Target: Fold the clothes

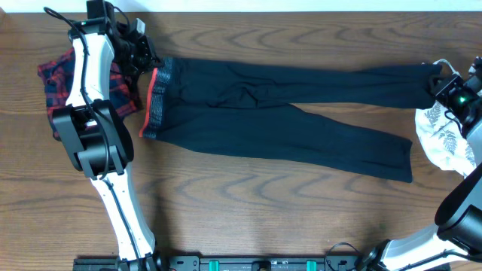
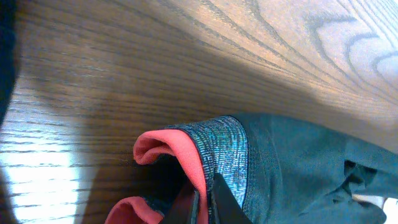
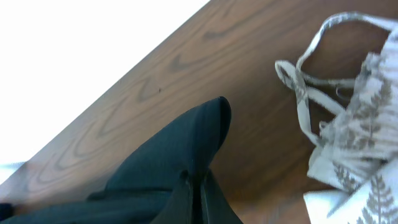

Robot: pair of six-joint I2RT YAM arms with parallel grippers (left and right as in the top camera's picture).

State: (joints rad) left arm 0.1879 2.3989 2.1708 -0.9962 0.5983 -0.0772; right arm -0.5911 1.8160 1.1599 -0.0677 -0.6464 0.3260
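Black leggings [image 1: 279, 113] are stretched lengthwise across the desk [image 1: 263, 218] with the far side held up, waist to the left, legs to the right. The left tool [image 2: 202, 202] is pinched on the grey-and-coral waistband [image 2: 224, 149] at its far corner. The right tool [image 3: 194, 186] is pinched on the cuff [image 3: 208, 124] of the far leg. A plaid piece [image 1: 53, 79] is seen under the left arm. A leaf-print top [image 3: 354, 137] is noted just beside the right tool.

Black leggings [image 1: 279, 113] are stretched across the table [image 1: 263, 196] with the far side held up, waistband [image 1: 157, 102] leftward; a plaid piece [image 1: 54, 83] and a leaf-print top [image 1: 444, 135] are seen at opposite ends
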